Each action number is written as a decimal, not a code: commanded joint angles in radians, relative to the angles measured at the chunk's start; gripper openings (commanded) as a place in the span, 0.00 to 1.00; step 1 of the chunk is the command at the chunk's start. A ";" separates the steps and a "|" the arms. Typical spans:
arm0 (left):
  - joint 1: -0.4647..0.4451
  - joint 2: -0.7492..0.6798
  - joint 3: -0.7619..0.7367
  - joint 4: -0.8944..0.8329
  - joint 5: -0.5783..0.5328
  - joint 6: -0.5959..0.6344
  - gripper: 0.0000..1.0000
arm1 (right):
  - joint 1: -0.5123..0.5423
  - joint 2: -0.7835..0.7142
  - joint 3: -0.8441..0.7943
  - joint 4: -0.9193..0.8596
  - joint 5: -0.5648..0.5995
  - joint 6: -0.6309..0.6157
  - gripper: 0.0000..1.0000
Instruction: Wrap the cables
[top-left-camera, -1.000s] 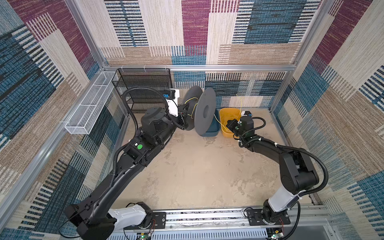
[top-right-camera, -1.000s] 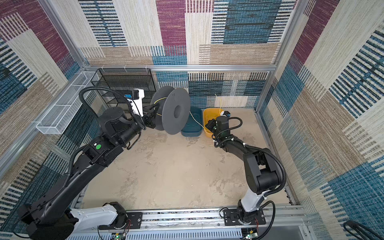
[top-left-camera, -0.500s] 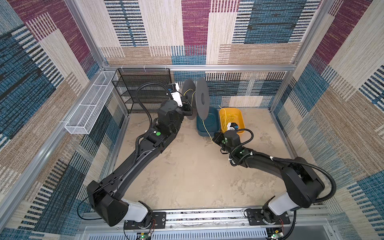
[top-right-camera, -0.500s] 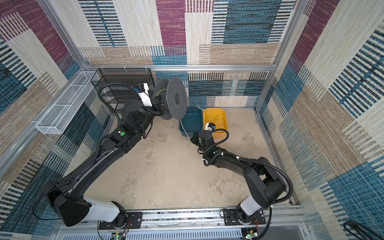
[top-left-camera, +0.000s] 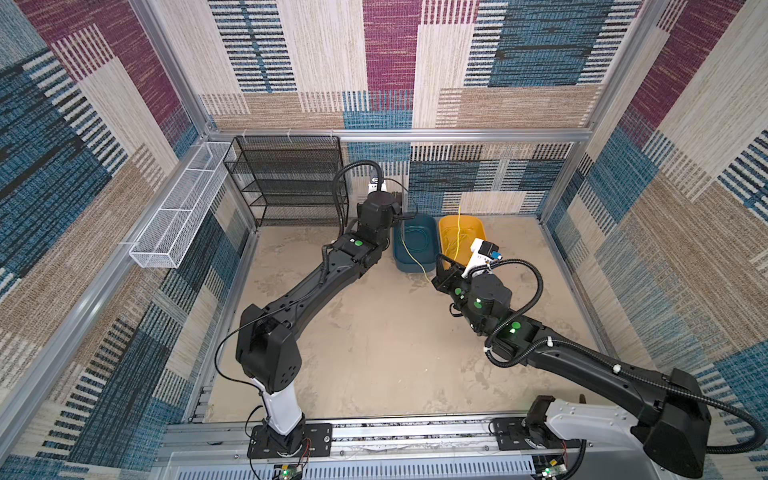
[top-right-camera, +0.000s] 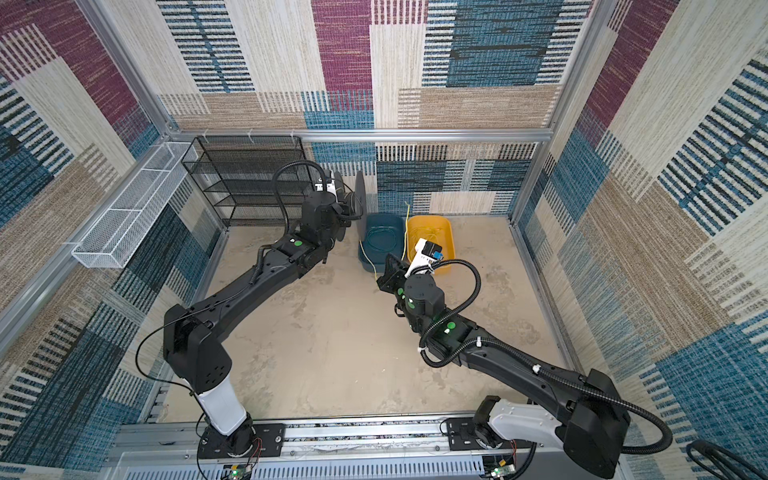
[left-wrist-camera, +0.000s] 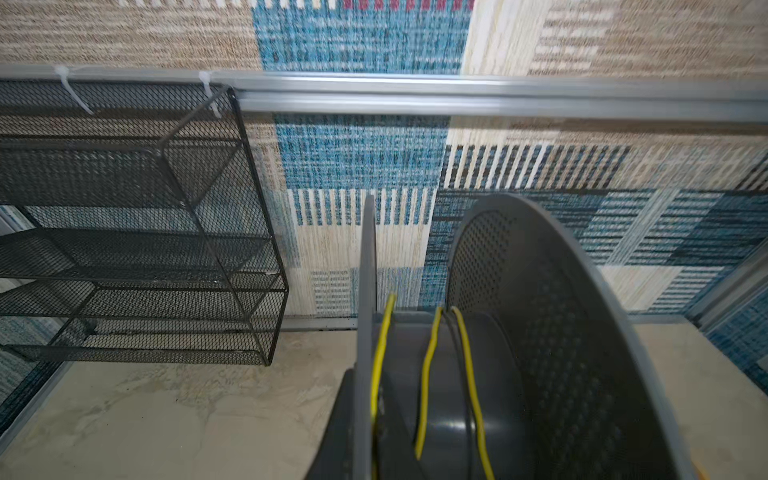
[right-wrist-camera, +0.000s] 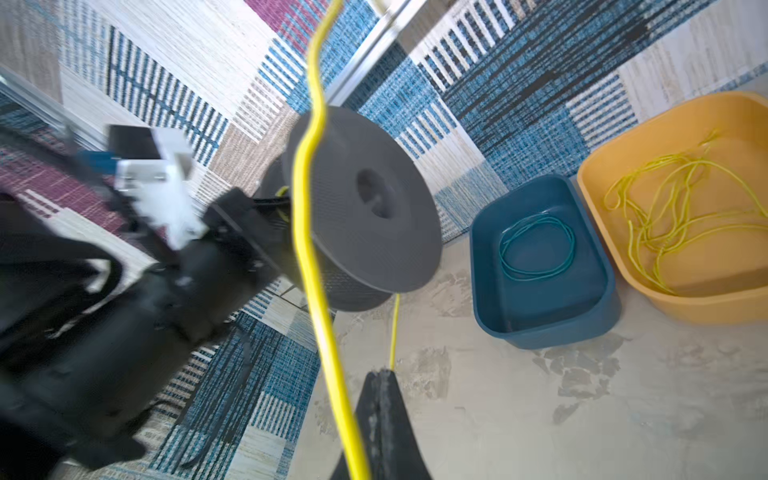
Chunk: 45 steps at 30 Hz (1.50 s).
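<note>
A grey spool (top-right-camera: 360, 193) is held up near the back wall; my left gripper (left-wrist-camera: 368, 415) is shut on its thin flange (left-wrist-camera: 368, 291). A few turns of yellow cable (left-wrist-camera: 428, 374) lie on the hub. My right gripper (right-wrist-camera: 384, 376) is held high over the floor in front of the blue bin (top-left-camera: 415, 245), shut on the yellow cable (right-wrist-camera: 392, 332), which runs up to the spool (right-wrist-camera: 365, 208). A second strand (right-wrist-camera: 307, 208) passes close by the camera. More loose yellow cable (top-left-camera: 455, 241) lies in the yellow bin (top-left-camera: 478, 226). In both top views the right gripper (top-left-camera: 442, 274) (top-right-camera: 388, 270) shows.
The blue bin (right-wrist-camera: 540, 316) holds a teal coil (right-wrist-camera: 536, 245), with the yellow bin (right-wrist-camera: 706, 299) beside it at the back. A black mesh shelf (top-left-camera: 291, 183) stands at the back left. A white wire basket (top-left-camera: 183, 216) hangs on the left wall.
My right gripper has drawn the yellow cable from the yellow bin toward the front. The left arm has stretched out and carried the spool back toward the wall, turning it edge-on.
</note>
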 joint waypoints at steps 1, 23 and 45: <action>0.006 0.045 0.033 0.028 -0.071 0.063 0.00 | 0.009 -0.034 0.016 -0.010 -0.009 -0.048 0.00; -0.126 -0.329 -0.603 0.160 -0.007 0.063 0.00 | -0.166 0.243 0.545 -0.007 -0.229 -0.388 0.00; -0.244 -0.659 -0.807 -0.213 0.115 0.072 0.00 | -0.589 0.796 1.030 -0.210 -0.800 -0.184 0.00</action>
